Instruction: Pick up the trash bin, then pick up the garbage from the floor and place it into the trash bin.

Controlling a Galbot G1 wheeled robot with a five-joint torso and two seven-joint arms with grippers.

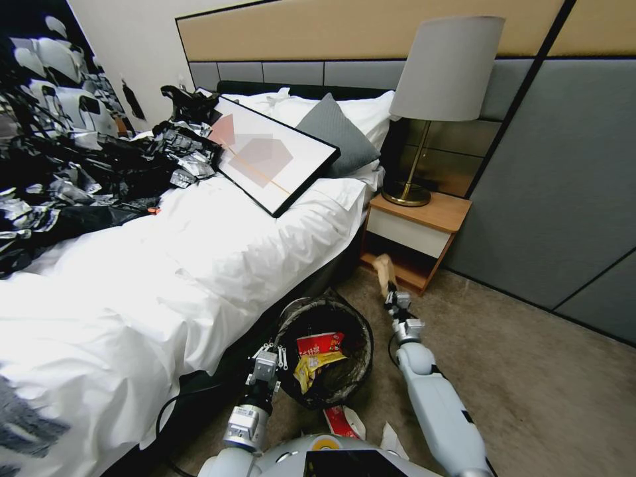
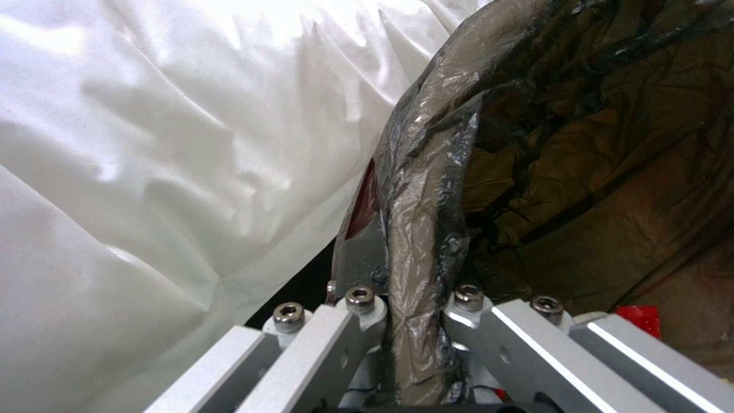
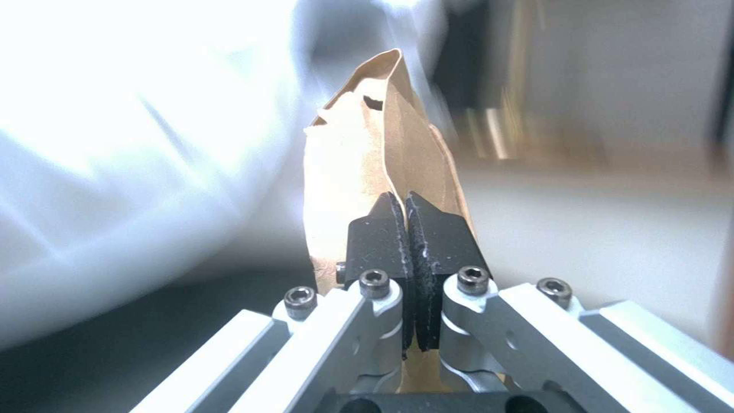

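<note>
Right gripper clamped on brown paper (long axis upright), beyond the trash bin, whose rim left gripper pinches.

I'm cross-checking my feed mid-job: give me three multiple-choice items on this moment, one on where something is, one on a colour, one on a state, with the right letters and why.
1. Where is the trash bin?
A. on the nightstand
B. beside the bed, at the left gripper
C. on the bed

2. What colour is the paper in the right gripper?
A. brown
B. blue
C. green

3. What is the state of the left gripper?
A. open, away from the bin
C. shut on a pillow
B. shut on the bin's bag-lined rim

Answers:
1 B: the head view has the bin low by the bed edge, with the left gripper at its rim.
2 A: the right wrist view shows brown crumpled paper pinched between the black pads.
3 B: the left wrist view shows the fingers closed on either side of the lined rim.
</note>
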